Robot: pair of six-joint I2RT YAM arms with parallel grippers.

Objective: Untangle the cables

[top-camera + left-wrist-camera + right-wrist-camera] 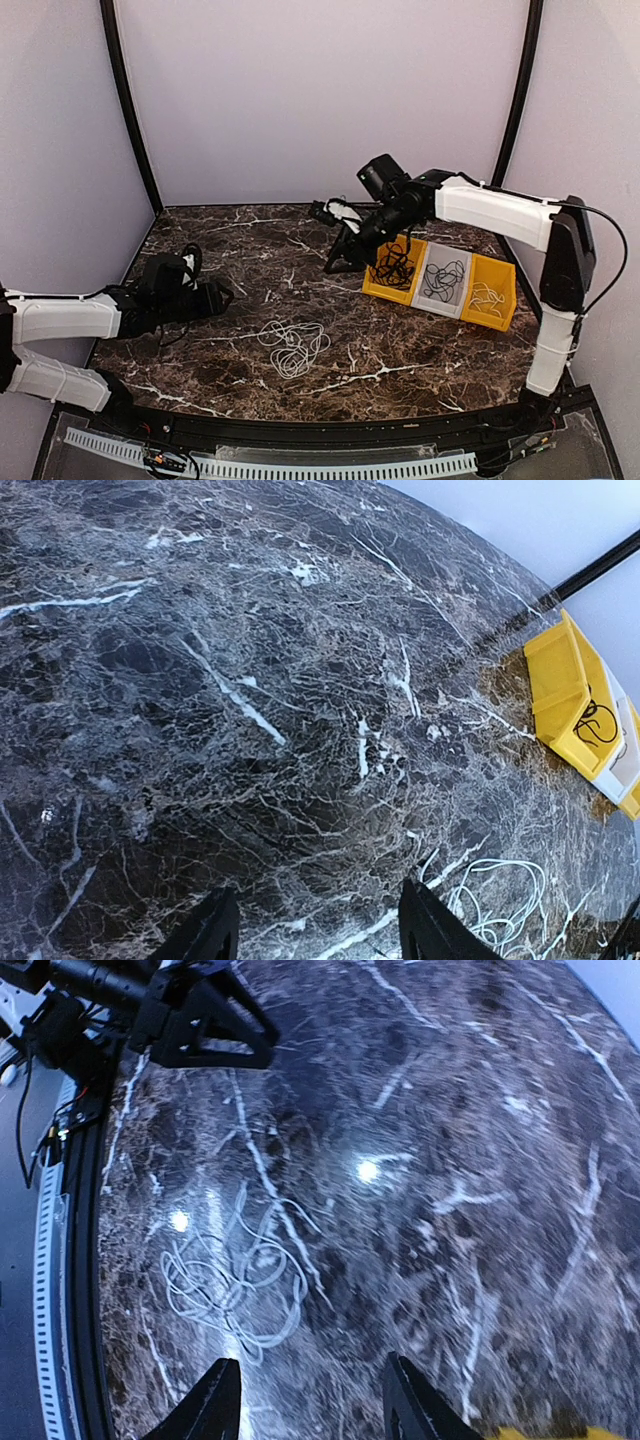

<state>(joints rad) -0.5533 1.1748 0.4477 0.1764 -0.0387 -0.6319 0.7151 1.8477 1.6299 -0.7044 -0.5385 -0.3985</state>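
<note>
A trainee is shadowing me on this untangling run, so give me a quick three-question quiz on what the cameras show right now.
1. Multiple choice: where does the loose white cable lie?
A) in the middle bin
B) on the marble table, outside the bins
C) draped over the table's near edge

2. True or false: the right claw is shut on a black cable.

3. Fill in: the row of bins at the table's right side has ___ bins, each with a coiled cable inside.

Key
1: B.
2: False. Its fingers are apart with nothing between them.
3: Three.
</note>
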